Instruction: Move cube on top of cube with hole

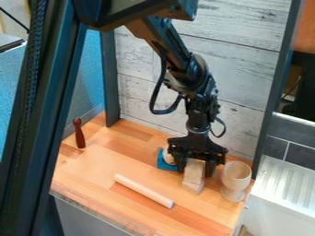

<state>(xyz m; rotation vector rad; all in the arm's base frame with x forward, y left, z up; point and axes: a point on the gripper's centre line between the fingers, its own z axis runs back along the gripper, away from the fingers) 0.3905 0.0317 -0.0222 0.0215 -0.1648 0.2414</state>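
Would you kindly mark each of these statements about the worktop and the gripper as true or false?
1. The gripper is down at a pale wooden block. True.
2. The pale rod is standing on end. False: it lies flat on the worktop.
3. The wooden cup is to the right of the gripper in the picture. True.
4. The blue object is inside the wooden cup. False: it is on the worktop, on the other side of the gripper.
5. The dark red object is touching the pale rod. False: it is well apart, near the worktop's left edge.
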